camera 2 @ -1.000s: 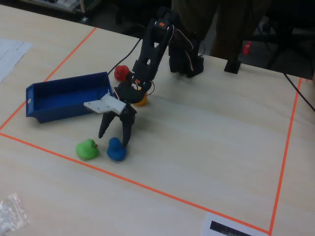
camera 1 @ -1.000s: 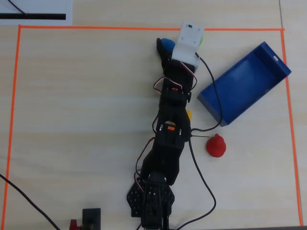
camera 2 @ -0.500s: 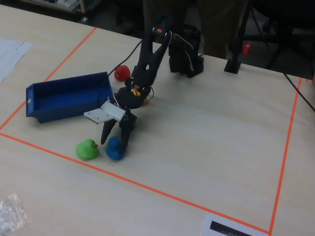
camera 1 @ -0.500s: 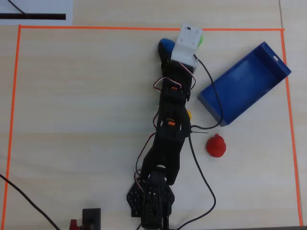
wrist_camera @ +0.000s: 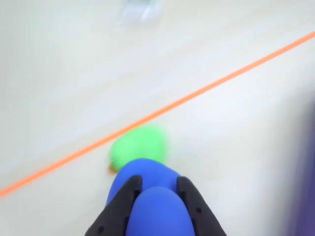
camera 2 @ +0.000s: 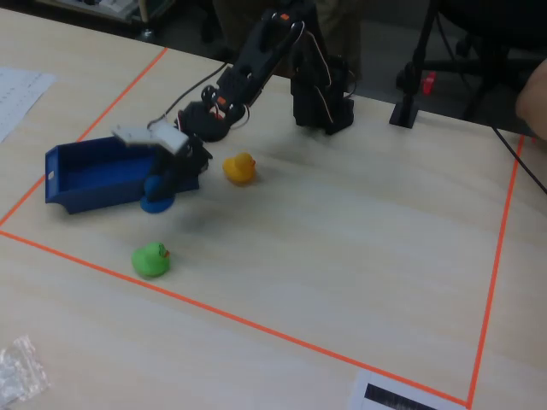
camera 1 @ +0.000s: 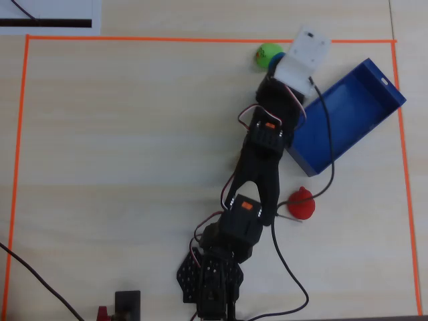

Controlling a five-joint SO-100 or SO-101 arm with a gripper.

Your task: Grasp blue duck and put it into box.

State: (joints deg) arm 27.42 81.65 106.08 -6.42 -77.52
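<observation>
My gripper (wrist_camera: 157, 181) is shut on the blue duck (wrist_camera: 156, 211), with a black finger on each side of it. In the fixed view the gripper (camera 2: 168, 184) holds the blue duck (camera 2: 157, 196) low, right by the near wall of the dark-blue box (camera 2: 81, 190). I cannot tell whether the duck touches the table. In the overhead view only a blue sliver of the duck (camera 1: 275, 61) shows under the white wrist block (camera 1: 302, 57). The box (camera 1: 364, 80) lies to its right there.
A green duck (camera 2: 151, 259) (wrist_camera: 140, 143) (camera 1: 268, 53) sits just beyond the blue one, near the orange tape line (wrist_camera: 206, 91). A yellow duck (camera 2: 240, 168) sits beside the arm and is mostly hidden under it in the overhead view (camera 1: 301, 203). A black cable (camera 1: 328, 144) crosses the box.
</observation>
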